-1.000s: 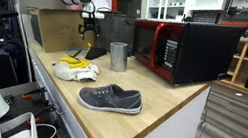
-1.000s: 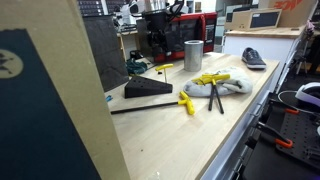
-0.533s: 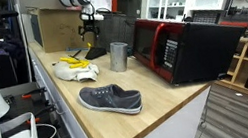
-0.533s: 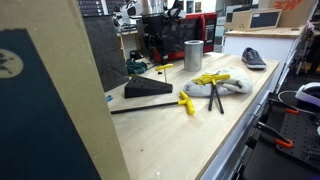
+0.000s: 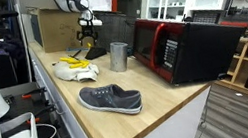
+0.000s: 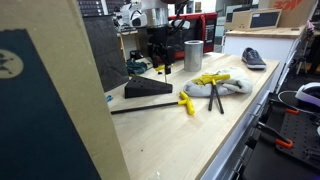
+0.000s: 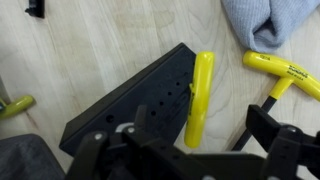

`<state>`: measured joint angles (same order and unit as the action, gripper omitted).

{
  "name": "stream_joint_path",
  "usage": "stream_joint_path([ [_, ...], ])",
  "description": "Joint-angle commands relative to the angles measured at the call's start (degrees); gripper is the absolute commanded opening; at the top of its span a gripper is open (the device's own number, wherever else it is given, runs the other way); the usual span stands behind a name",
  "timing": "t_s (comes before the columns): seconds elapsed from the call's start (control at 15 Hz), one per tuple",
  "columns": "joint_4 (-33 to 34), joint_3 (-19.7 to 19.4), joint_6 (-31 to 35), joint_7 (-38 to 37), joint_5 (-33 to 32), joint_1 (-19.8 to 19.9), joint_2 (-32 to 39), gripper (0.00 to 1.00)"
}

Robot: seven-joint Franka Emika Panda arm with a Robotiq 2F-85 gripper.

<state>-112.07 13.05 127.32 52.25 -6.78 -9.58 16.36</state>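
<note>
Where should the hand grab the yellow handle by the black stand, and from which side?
Probably grip the yellow handle at mid-length, coming straight down from above. It is a slim round bar held level above the stand on its upright shaft, so the open hand can close across its narrow width.

matt black wedge (image 7: 130, 100), glossy yellow plastic handle (image 7: 200, 95), smooth wooden benchtop (image 7: 80, 40)

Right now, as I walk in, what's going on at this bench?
A robot arm is working over a wooden bench. Its gripper hangs with jaws open above a black wedge and a yellow tool handle that stands above the wedge on its upright shaft. It holds nothing. A grey cloth and another yellow-handled tool lie close by. A metal cup, a shoe and a microwave sit further along.
</note>
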Motion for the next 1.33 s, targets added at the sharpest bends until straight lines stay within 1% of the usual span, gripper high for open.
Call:
stream_joint_path([
  [0.0, -5.76, -0.28, 4.75, -0.72, -1.2, 0.47, -3.57, 1.0],
  [0.27, -8.58, -0.97, 7.94, -1.45, -2.07, 0.59, -4.99, 1.0],
  [0.33, -9.15, -1.38, 8.62, -2.36, -3.05, 0.43, -5.33, 0.75],
  [0.4, -9.68, -1.52, 9.16, -2.72, -3.73, 0.49, -5.66, 0.74],
  [0.47, -10.18, -1.54, 9.87, -2.73, -4.07, 0.61, -5.88, 0.68],
  [0.67, -11.47, -1.47, 11.5, -2.56, -4.27, 0.9, -6.39, 0.42],
  [0.8, -12.49, -1.32, 13.2, -2.16, -3.85, 1.09, -6.59, 0.29],
  [1.0, -13.89, -1.19, 15.88, -1.96, -3.61, 1.18, -6.83, 0.05],
  [1.07, -14.26, -1.19, 16.53, -1.99, -3.65, 1.18, -6.89, 0.01],
  [1.2, -15.07, -1.17, 17.51, -1.92, -3.58, 1.23, -7.35, 0.0],
  [1.27, -15.46, -1.19, 17.92, -1.9, -3.51, 1.28, -7.67, 0.02],
])
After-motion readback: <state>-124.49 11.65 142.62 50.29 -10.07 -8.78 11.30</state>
